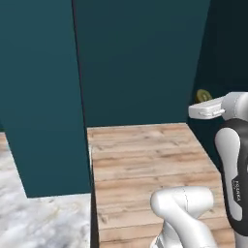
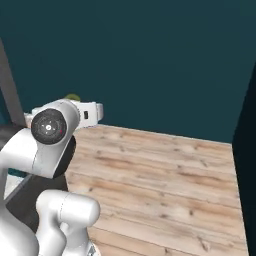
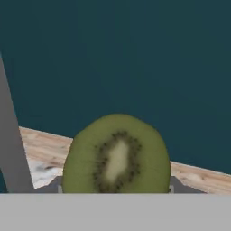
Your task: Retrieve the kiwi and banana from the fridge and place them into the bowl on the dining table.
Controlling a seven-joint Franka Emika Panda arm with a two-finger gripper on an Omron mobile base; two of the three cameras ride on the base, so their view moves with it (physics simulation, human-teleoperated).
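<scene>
Kiwi (image 3: pixel 116 155) clamped in the claw (image 3: pixel 115 191), carried in midair; a loose grip could drop it short of the bowl

The olive-green halved kiwi (image 3: pixel 117 155), pale core ringed by dark seeds on its cut face, sits between the gripper (image 3: pixel 115 187) fingertips.

Kiwi (image 3: pixel 116 155) betw fingers, in front of wall (image 1: pixel 140 58), above wood floor (image 1: pixel 150 160).
</scene>
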